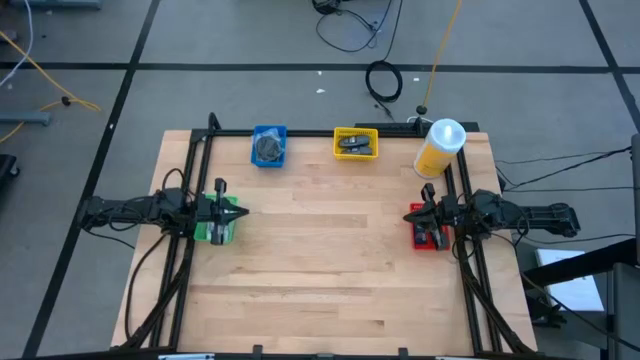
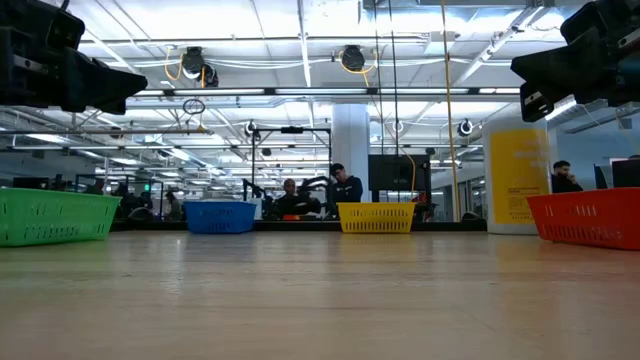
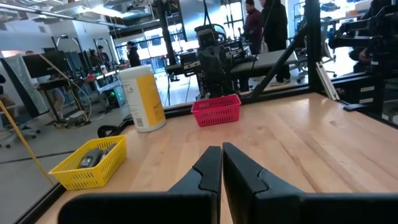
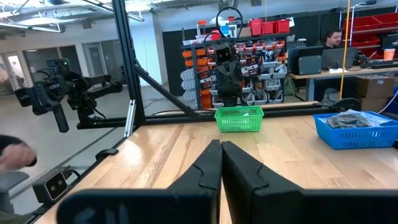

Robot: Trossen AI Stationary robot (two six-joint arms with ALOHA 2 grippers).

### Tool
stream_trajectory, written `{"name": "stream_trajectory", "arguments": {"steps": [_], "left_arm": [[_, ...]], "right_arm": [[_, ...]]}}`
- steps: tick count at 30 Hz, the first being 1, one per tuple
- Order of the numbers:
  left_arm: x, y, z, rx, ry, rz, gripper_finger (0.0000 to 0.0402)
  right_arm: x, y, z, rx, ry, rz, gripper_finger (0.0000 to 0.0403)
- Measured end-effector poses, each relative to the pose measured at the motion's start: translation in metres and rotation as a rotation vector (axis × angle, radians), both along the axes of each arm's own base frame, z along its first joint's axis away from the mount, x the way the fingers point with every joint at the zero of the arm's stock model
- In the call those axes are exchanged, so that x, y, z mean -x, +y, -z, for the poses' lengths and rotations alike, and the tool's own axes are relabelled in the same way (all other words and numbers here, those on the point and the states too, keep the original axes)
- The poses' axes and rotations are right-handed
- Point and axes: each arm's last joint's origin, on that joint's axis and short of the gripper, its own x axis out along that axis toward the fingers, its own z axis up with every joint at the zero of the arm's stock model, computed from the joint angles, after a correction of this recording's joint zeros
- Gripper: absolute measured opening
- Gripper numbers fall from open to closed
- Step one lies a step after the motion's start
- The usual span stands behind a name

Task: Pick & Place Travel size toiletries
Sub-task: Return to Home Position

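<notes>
Grey discs in clear wrap (image 1: 268, 148) lie in a blue tray (image 1: 270, 132) at the table's far edge. Beside it, dark mini bottles (image 1: 356, 144) lie in a yellow tray (image 1: 355, 132); the discs (image 4: 351, 120) and bottles (image 3: 93, 157) also show in the wrist views. My left gripper (image 1: 235, 211) hovers shut and level above a green tray (image 1: 212, 230) at the left edge, its fingers (image 3: 211, 169) empty. My right gripper (image 1: 412, 214) hovers shut above a red tray (image 1: 428, 236) at the right edge, its fingers (image 4: 210, 165) holding nothing.
A tall yellow bottle with a white cap (image 1: 440, 147) stands at the far right corner. Black frame rails (image 1: 185, 250) run along the table's left and right sides. Bare wood (image 1: 320, 260) lies between the arms. People show in the room beyond the table.
</notes>
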Motion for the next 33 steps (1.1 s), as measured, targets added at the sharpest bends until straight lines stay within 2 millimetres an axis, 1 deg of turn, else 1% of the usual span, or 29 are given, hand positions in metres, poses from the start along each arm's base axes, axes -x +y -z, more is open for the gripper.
{"name": "stream_trajectory", "arguments": {"steps": [20,24,27,33], "left_arm": [[0.0,0.0,-0.0001,0.0,-0.003,0.0,0.0017],[0.0,0.0,-0.0002,0.0,-0.003,0.0,0.0017],[0.0,0.0,-0.0002,0.0,-0.004,0.001,0.0017],[0.0,-0.0001,-0.0003,0.0,-0.005,0.001,0.0017]], "right_arm": [[0.0002,0.0007,0.0002,0.0,0.001,-0.006,0.0004],[0.0002,0.0031,0.0038,0.037,0.027,-0.029,0.0004],[-0.0001,0.0046,0.0082,0.034,0.066,-0.04,0.0004],[-0.0002,0.0034,0.0085,0.041,0.068,-0.031,0.0004]]}}
